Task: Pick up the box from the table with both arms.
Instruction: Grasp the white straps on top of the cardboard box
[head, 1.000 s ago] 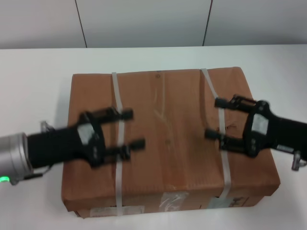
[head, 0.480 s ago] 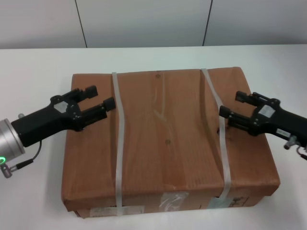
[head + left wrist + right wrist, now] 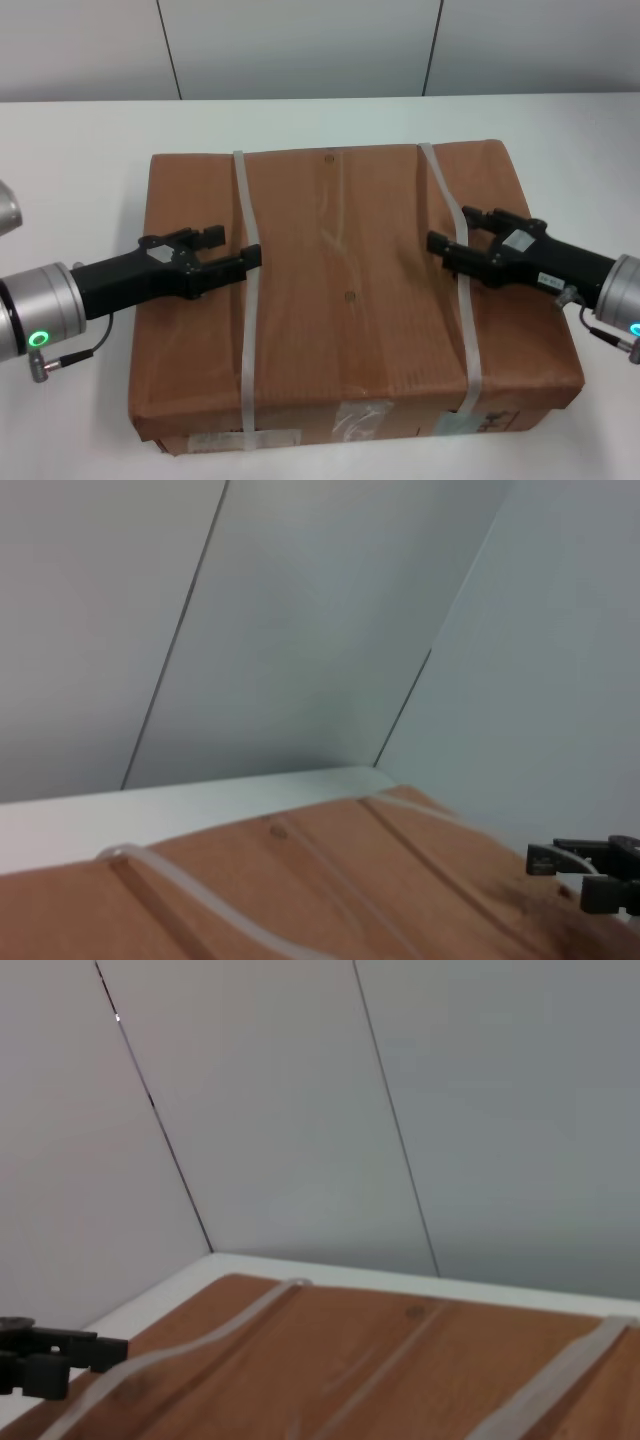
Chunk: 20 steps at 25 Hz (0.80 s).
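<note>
Brown box (image 3: 350, 300), both pincers (image 3: 232, 248) (image 3: 452, 230) above

Beyond both grippers you are looking at a pale grey panelled wall (image 3: 300, 45), its thin dark vertical seams (image 3: 169, 48) running down behind the work.

White table (image 3: 80, 150) under a strapped brown-paper box (image 3: 350, 300), lying flat.

A pale panelled wall (image 3: 300, 45) with dark vertical seams stands behind.
</note>
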### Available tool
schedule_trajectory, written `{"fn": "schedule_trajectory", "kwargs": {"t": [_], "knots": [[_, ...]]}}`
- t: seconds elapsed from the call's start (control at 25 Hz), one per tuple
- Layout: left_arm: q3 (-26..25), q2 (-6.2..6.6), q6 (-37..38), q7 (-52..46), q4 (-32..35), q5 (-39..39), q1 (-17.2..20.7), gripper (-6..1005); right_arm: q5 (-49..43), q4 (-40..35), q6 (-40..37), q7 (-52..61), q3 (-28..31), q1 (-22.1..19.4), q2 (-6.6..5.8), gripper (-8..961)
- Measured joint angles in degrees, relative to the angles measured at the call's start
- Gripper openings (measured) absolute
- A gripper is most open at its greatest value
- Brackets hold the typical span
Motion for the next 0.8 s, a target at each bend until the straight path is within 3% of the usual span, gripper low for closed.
{"fn": "schedule_trajectory", "kwargs": {"t": [0.4, 0.8], "knots": [[1.4, 0.01, -4.4, -4.1, -2.3, 2.8, -2.8, 754, 0.1, 5.2, 5.7, 0.2, -2.3, 3.8, 0.26, 764], [3.6, 0.03, -3.7, -8.5, -2.2, 4.5, -5.3, 754, 0.3, 6.0, 5.0, -0.2, -2.5, 5.5, 0.3, 760]]}}
